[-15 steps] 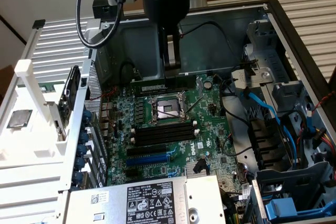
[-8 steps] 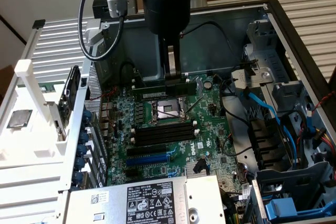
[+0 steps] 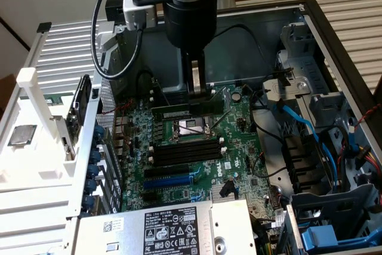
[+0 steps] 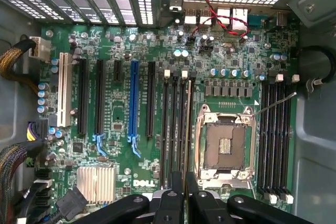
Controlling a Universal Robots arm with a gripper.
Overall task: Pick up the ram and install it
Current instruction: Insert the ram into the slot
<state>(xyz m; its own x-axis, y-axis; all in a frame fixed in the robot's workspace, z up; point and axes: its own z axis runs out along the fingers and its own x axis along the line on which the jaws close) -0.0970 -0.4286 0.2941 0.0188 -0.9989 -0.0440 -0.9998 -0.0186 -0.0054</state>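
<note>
Computer repair bench: opened PC case (image 3: 250, 34), bare Dell motherboard (image 4: 94, 43).

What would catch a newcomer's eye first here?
The tool, shut on the ram, hangs inside the open computer case over the green Dell motherboard, beside the open CPU socket. The bright blue expansion slot stands out among the black slots.
</note>
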